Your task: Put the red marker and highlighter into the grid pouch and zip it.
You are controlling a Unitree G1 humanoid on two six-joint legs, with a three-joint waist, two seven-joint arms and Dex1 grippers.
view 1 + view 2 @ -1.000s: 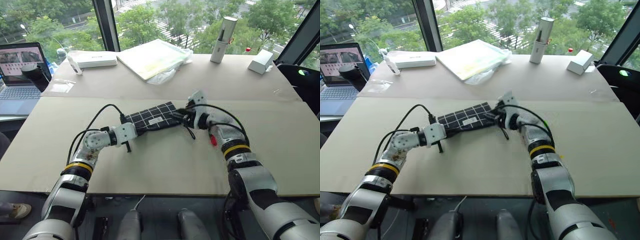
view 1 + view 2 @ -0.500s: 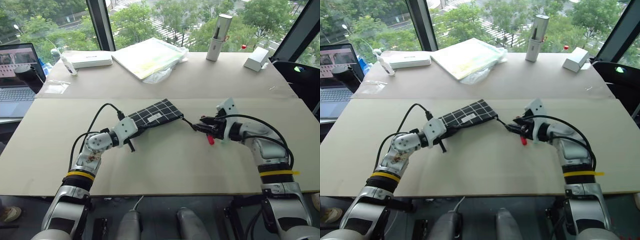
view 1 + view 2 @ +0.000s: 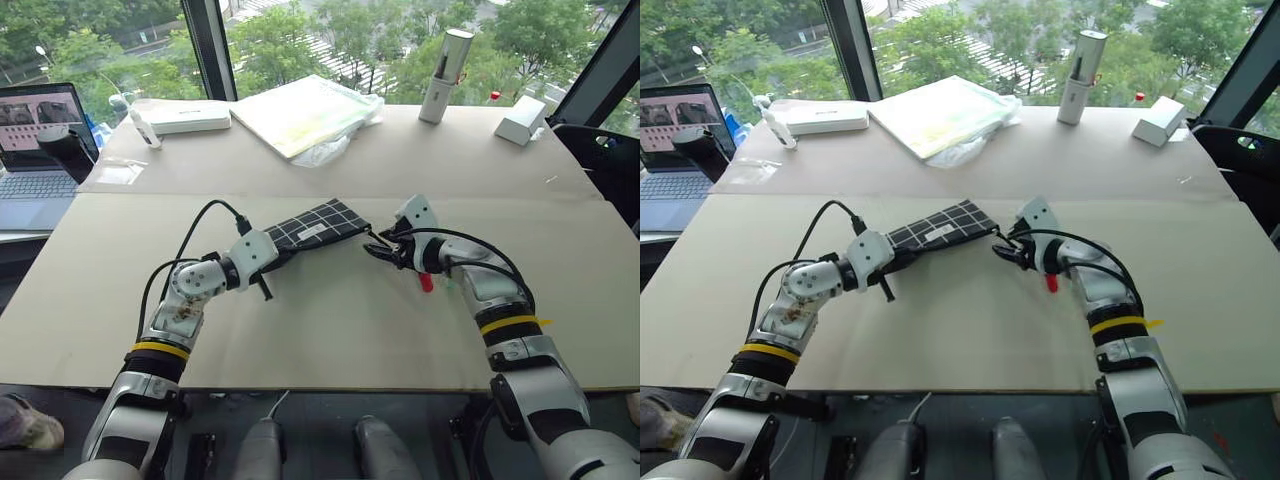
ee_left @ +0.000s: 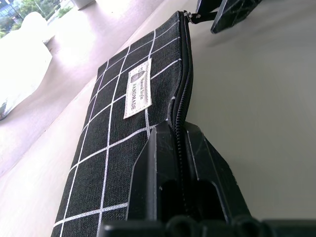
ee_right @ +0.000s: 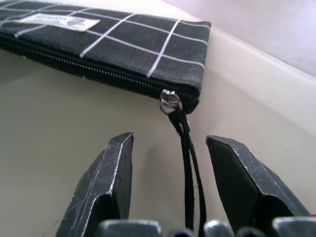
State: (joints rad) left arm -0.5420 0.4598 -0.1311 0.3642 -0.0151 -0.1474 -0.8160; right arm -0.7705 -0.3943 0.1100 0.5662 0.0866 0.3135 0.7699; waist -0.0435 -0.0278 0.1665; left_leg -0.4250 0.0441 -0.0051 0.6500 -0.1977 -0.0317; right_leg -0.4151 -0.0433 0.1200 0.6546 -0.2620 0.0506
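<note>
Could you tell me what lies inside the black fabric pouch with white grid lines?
The black fabric pouch with white grid lines has its zipper run closed to the end, so nothing inside can be seen. A red marker tip shows beside the right gripper.

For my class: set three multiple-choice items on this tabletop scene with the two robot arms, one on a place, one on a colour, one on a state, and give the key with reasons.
1. Where does the zipper slider of the flat black fabric pouch with white grid lines sit?
A. at the pouch end facing the right claw
B. in the middle of the pouch
C. at the end gripped by the left claw

2. What colour is the marker tip showing beside the right claw?
A. blue
B. red
C. yellow

3. How does the left claw stand?
A. wide open above the pouch
B. resting on the laptop
C. shut on the pouch's zipper edge

Key: 1 A, the slider sits at the pouch's corner, its black pull cord running between the right claw's open fingers. 2 B, a red tip lies on the table under that arm. 3 C, both fingers clamp the zipper edge.
</note>
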